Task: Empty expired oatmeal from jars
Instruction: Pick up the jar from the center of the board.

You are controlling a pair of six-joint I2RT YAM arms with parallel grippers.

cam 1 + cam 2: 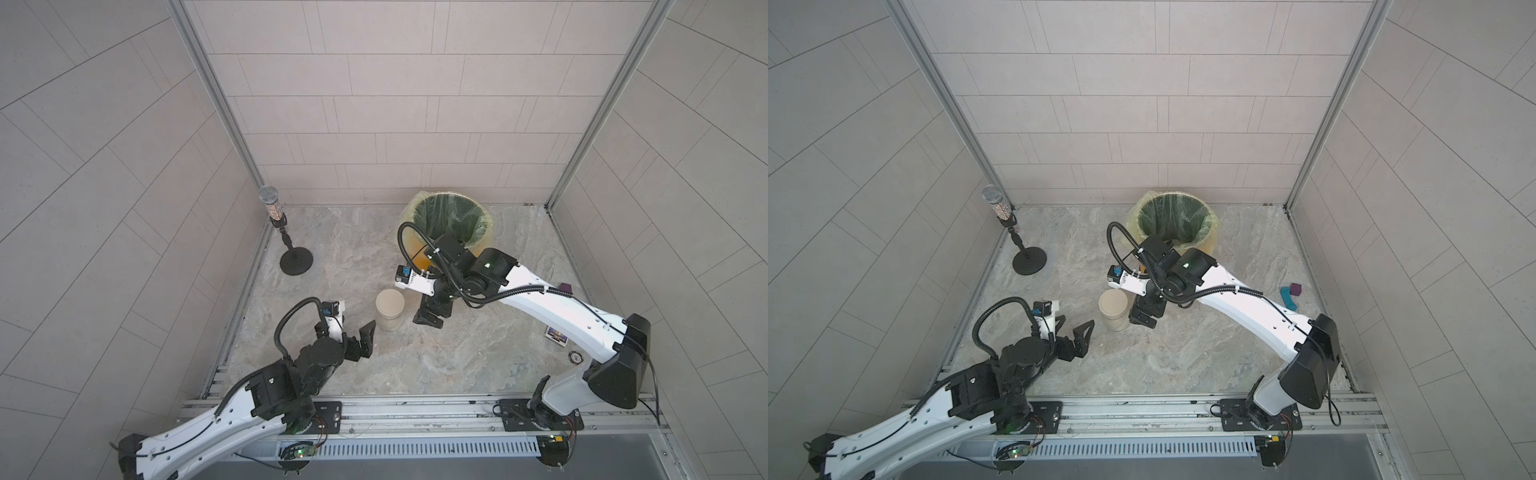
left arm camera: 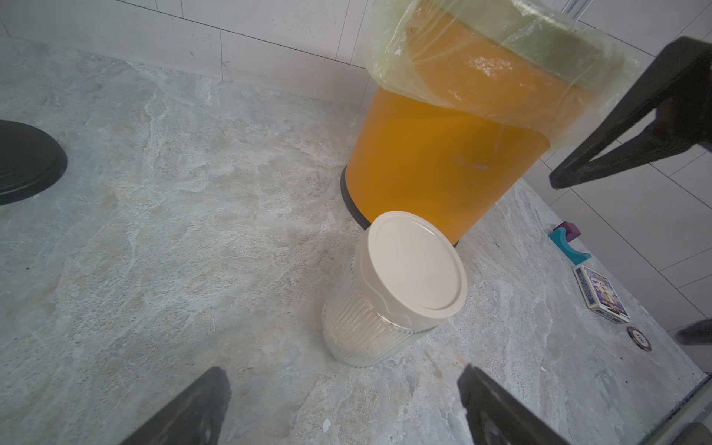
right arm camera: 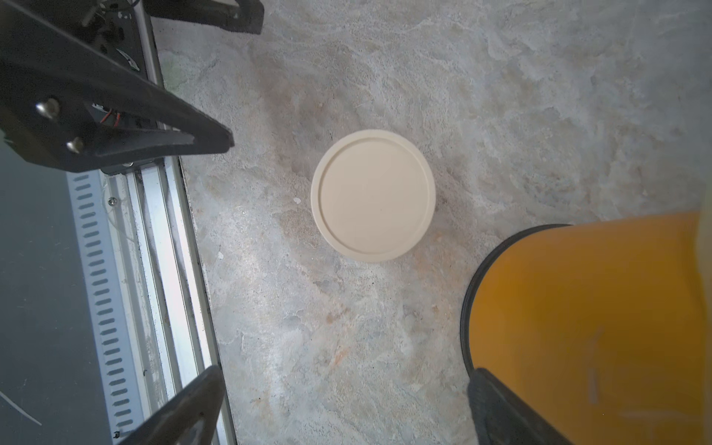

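The jar (image 1: 390, 309) (image 1: 1113, 309), small ribbed clear glass under a flat cream lid (image 3: 373, 195), stands upright on the stone tabletop, just in front of the orange bin (image 1: 409, 216) (image 2: 443, 154). A pale beige tone shows through the glass (image 2: 358, 339); I cannot make out the oatmeal itself. My left gripper (image 1: 353, 332) (image 2: 342, 375) is open, just left of the jar and pointing at it without touching. My right gripper (image 1: 430, 321) (image 3: 345, 371) is open, hanging fingers-down just right of the jar, between it and the bin, and holds nothing.
The bin (image 1: 1210, 239) carries a yellow-green liner. A microphone on a round black stand (image 1: 291, 257) is at the back left. A card box (image 1: 557, 334), a round token (image 1: 575, 357) and teal and purple blocks (image 1: 1289, 297) lie at the right. A metal rail (image 1: 415, 411) runs along the front edge.
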